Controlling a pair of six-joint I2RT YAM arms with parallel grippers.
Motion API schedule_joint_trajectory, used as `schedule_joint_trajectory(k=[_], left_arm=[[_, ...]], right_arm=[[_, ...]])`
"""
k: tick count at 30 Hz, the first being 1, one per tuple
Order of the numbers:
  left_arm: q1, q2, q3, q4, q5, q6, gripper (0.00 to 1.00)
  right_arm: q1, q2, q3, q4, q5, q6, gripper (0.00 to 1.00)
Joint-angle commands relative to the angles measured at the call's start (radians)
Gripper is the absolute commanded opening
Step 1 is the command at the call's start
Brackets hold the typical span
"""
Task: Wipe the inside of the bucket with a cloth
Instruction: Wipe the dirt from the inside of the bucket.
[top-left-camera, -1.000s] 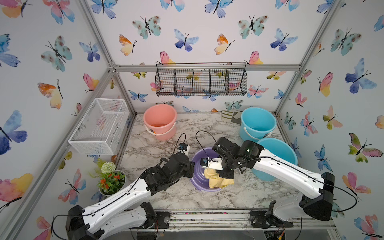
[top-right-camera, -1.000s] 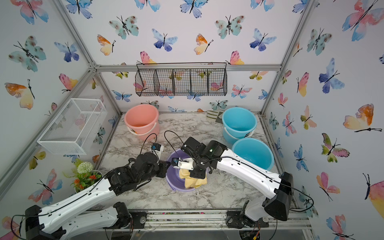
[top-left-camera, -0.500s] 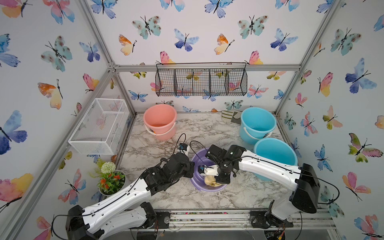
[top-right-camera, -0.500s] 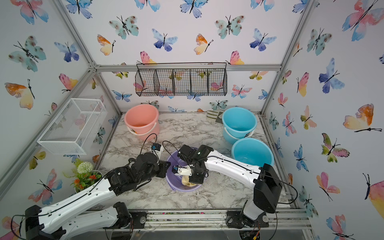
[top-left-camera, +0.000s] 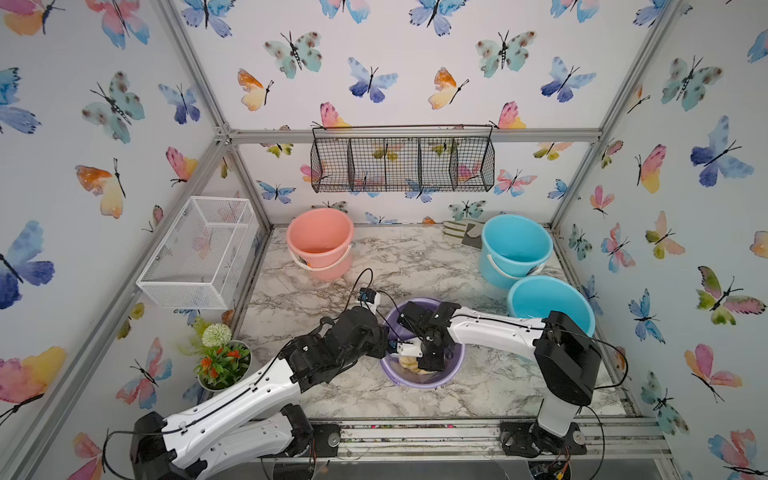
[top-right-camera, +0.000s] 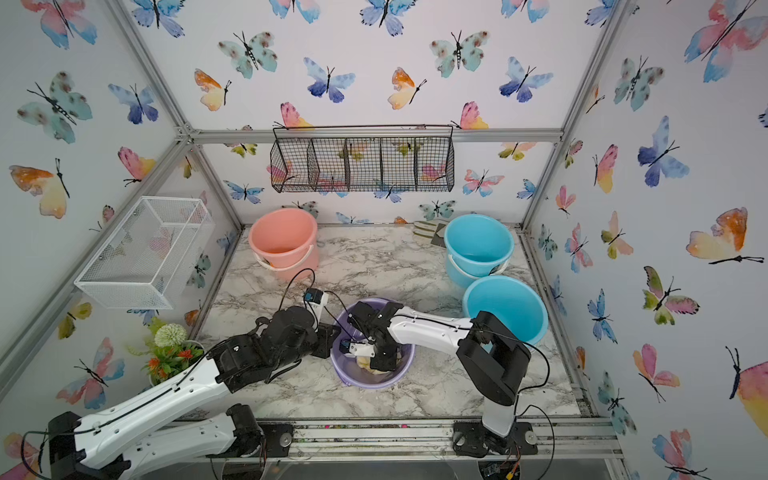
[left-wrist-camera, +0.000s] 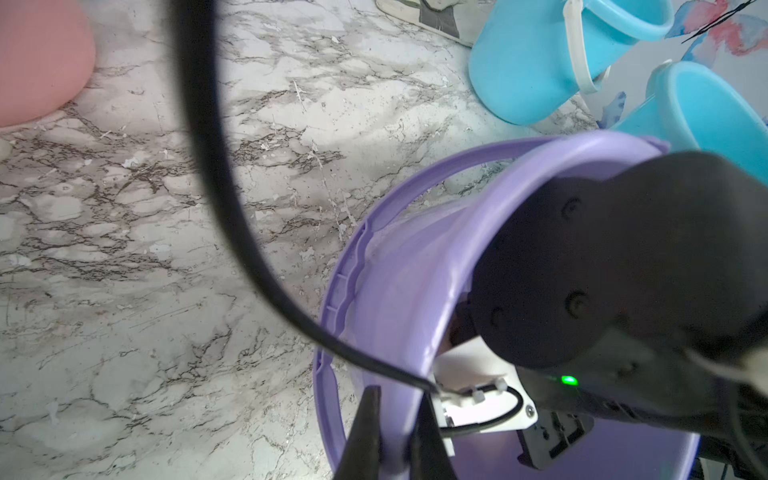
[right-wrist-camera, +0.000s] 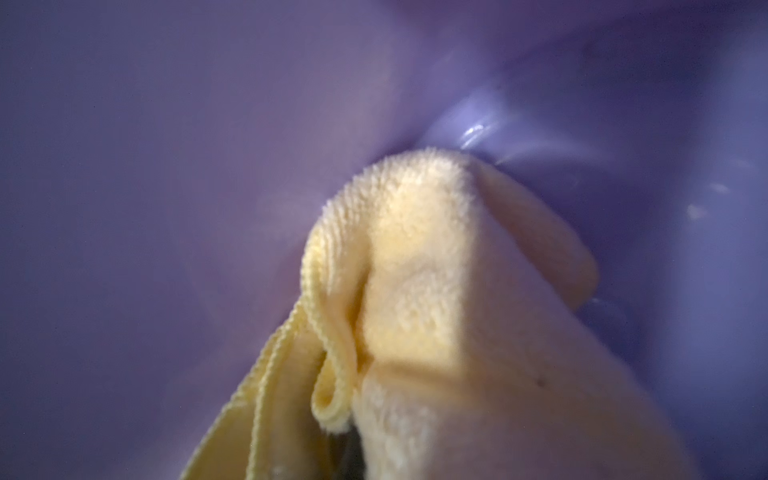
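Wiping the bucket (top-left-camera: 452, 373) from within: we show the right gripper (top-left-camera: 428, 365) sunk below the rim and clenched on the cloth (right-wrist-camera: 415, 270). The cloth's bunched yellow folds press toward the corner where wall meets floor (the glossy crease just beyond the cloth in the right wrist view). The left gripper (left-wrist-camera: 399, 440) pinches the rim on the robot's left side, one finger inside the wall and one outside, bracing the bucket on the table (top-left-camera: 374, 257).

To do the stroke well, we judge that the cloth should be dragged around the wall with steady outward pressure, then across the floor. The left grip should hold firm so the bucket neither slides nor tips. The wad looks small against the wall, so overlapping passes seem needed.

Pose: the right arm (top-left-camera: 494, 330) reaches in from the robot's right, forearm nearly level above the rim, wrist bent steeply downward. The left arm (top-left-camera: 249, 390) stretches low across the table to the rim. In both top views the cloth is only a pale patch beside the right gripper.
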Motion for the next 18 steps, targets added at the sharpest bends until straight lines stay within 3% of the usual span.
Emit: schedule_joint_trajectory(k=[1,10,18], left_arm=[[0.007,-0.027,0.001,0.018,-0.056,-0.006,0.00],[0.008,-0.028,-0.007,0.015,-0.063,-0.007,0.00],[0.008,-0.030,-0.006,0.010,-0.085,-0.011,0.00]], right_arm=[[0.002,0.068,-0.047,-0.031,0.004,0.003,0.02],[0.003,-0.100,0.002,-0.144,-0.081,0.069,0.02],[0.004,-0.249,0.108,-0.272,-0.141,0.284,0.02]])
